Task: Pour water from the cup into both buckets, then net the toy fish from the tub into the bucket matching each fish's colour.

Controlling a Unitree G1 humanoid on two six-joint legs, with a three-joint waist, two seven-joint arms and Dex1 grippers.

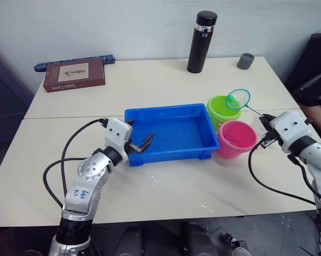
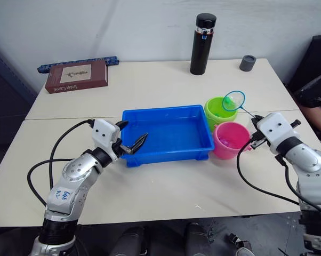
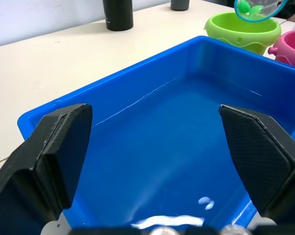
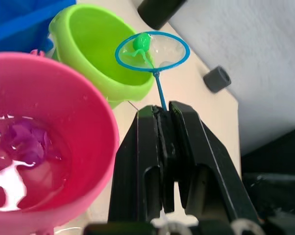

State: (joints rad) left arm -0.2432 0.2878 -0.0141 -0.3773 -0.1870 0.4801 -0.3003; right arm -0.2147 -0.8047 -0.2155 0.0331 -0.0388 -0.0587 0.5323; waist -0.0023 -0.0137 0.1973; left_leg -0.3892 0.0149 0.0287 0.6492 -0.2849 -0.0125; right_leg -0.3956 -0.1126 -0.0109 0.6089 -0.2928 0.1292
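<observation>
— Looking for the green fish point(image 4: 140, 41).

— Caught already. Sitting in the little blue net point(image 1: 238, 99), up in the air, just over the far side of the green bucket point(image 1: 213, 102).

— Held by which arm?

— By the right gripper point(image 1: 267, 120). Pinched tight on the net's thin handle, near the right edge of the table point(image 1: 166, 80).

— Handle pointing which way?

— From the gripper up and away, toward the far edge and a bit to the left. Ring end out over the green bucket, grip end close beside the pink bucket point(image 1: 232, 150).

— So, next?

— Probably tip the net over to drop the fish straight down. Must land in green, not pink. Very close together, those two, green behind and pink in front. Easy to miss.

— And the left gripper point(image 1: 144, 143)?

— Spread wide, holding nothing. Parked at the near left corner of the tub point(image 1: 171, 153), pointing in over the water. Much farther from the buckets than the right one.

— Anything left in the tub?

— Just water, as far as can be seen. No fish spotted there.

— And in the pink bucket?

— Water and some purple-pink shapes at the bottom. Most likely the pink fish.

— And where on the table, all of this?

— Tub in the middle. Buckets just off its right end, toward the right edge.
</observation>
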